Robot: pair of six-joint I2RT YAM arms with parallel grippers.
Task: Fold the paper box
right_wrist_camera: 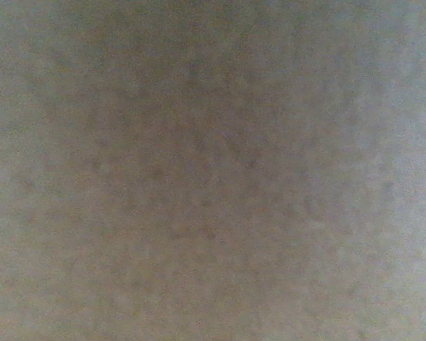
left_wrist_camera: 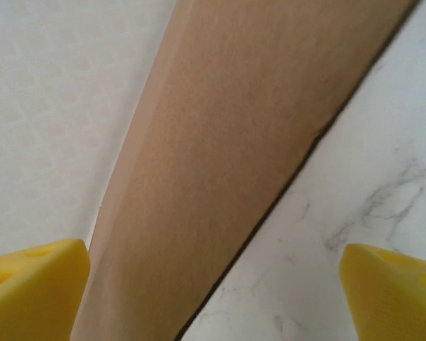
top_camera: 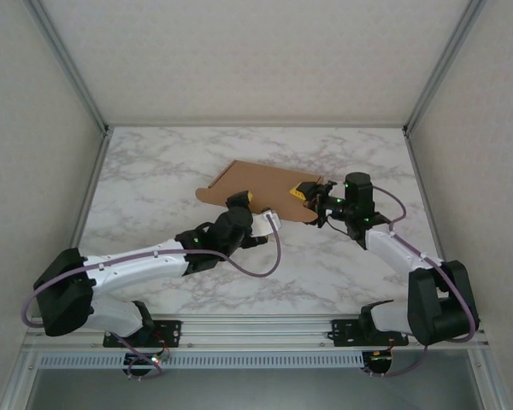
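Note:
The paper box [top_camera: 256, 186] is plain brown cardboard, lying partly raised in the middle of the marble table [top_camera: 154, 171]. My left gripper [top_camera: 242, 202] is at its near edge. In the left wrist view a cardboard panel [left_wrist_camera: 220, 156] slants up from the marble, and my left gripper [left_wrist_camera: 213, 291] is open, its yellow fingertips [left_wrist_camera: 35, 288] far apart on either side of the panel's lower end without touching it. My right gripper [top_camera: 308, 195] is at the box's right end, its yellow fingertips against the cardboard. Blurred brown cardboard [right_wrist_camera: 213, 170] sits right against the right wrist camera and hides the jaws.
White enclosure walls with aluminium posts [top_camera: 77, 77] bound the table at the left, back and right. The aluminium rail [top_camera: 256, 329] carrying both arm bases runs along the near edge. Bare marble lies to the left and near side of the box.

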